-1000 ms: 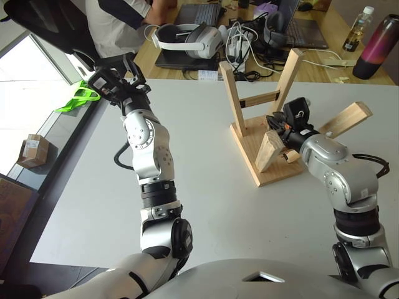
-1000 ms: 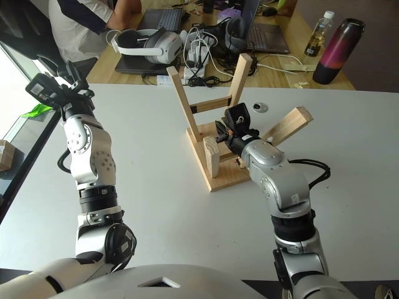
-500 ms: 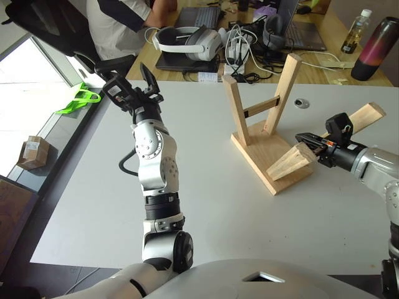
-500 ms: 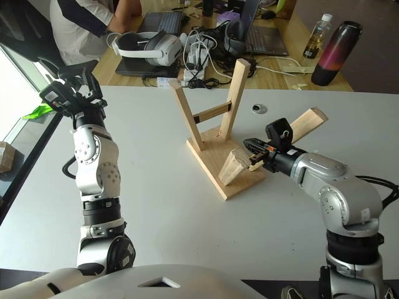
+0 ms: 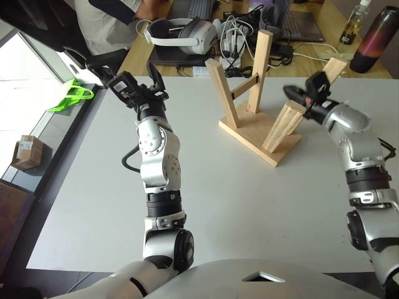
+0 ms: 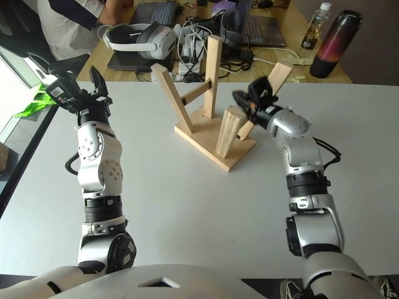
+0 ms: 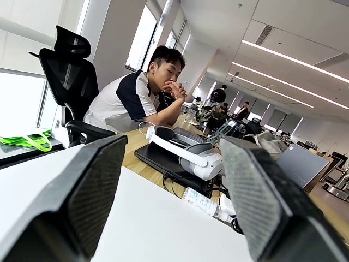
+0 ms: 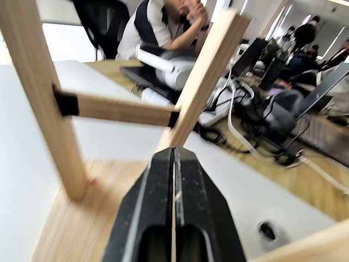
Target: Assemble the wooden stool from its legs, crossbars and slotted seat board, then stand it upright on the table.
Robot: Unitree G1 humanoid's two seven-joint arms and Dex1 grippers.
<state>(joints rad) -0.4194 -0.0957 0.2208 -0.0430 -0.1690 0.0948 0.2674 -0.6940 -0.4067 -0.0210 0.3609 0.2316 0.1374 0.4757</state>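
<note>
Fingers pressed flat together on nothing, my right gripper (image 8: 173, 161) points its closed tip into the half-built stool at upper right of the head view. A shut tip makes a blunt pusher rather than a clamp, so I judge it is set there to nudge wood, not to lift it. It hangs just above the top of the leaning leg (image 5: 278, 128); I cannot tell whether the two touch. That leg stands on the seat board (image 5: 246, 131) near its front corner, tilted towards my wrist, and looks in need of being pushed square.

Behind my right wrist another leg (image 5: 335, 67) juts up at a slant; whether its foot is in the board is hidden by my arm.

The board lies flat on the white table (image 5: 249, 212), underside up, which is why the legs point at the ceiling: the stool is being built upside down. At upper centre of the frame two upright legs (image 5: 221, 93) stand in it, tied by a crossbar (image 5: 240, 87) between them. By my reckoning about half the frame is up, and the turn onto its feet is not yet due.

My left gripper (image 5: 141, 87) is raised at upper left, fingers spread wide and empty, well apart from the stool. I judge it is parked clear, ready to brace the board.
</note>
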